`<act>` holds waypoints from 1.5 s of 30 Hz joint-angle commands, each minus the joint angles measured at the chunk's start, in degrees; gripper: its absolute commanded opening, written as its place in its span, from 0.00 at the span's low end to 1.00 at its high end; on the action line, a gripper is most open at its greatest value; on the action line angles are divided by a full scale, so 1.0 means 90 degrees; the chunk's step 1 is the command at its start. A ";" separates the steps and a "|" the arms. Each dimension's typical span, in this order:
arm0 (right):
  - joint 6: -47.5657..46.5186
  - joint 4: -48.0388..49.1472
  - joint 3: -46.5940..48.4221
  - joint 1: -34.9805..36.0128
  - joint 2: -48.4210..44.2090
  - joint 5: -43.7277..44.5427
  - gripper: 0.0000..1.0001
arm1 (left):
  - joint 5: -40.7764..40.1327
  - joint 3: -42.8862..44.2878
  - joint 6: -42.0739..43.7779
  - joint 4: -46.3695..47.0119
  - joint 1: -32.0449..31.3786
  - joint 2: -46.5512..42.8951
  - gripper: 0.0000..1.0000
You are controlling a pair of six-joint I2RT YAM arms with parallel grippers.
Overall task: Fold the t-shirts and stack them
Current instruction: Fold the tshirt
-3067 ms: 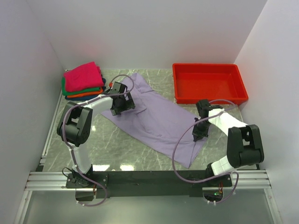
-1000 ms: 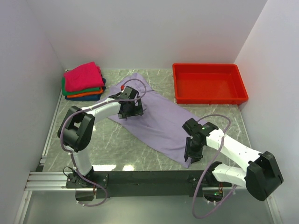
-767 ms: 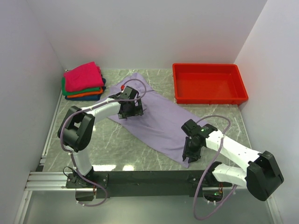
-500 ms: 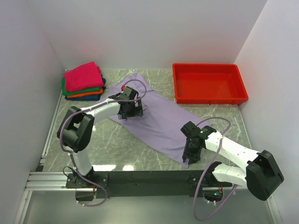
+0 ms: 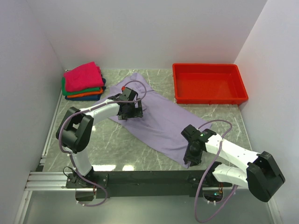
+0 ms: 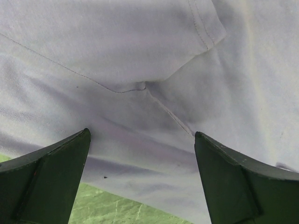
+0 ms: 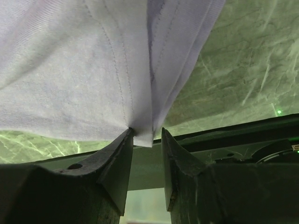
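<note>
Right gripper [image 5: 191, 157] is part open at the hem corner of the lavender t-shirt [image 5: 159, 119], spread flat beyond it. Left gripper [image 5: 128, 109] gapes wide over the sleeve seam, grasping nothing. Folded stack [image 5: 83, 80] sits past it, done. Lavender one: unfolded, unstacked.

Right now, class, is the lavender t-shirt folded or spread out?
Spread out. The lavender t-shirt lies open at full length, slanted across the table, while the folded stack sits at the back left.
</note>
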 commanded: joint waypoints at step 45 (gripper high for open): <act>0.0907 -0.0347 0.0404 0.1292 0.0282 -0.0025 0.12 | 0.0504 0.0592 0.0049 0.0781 0.0503 0.0407 0.99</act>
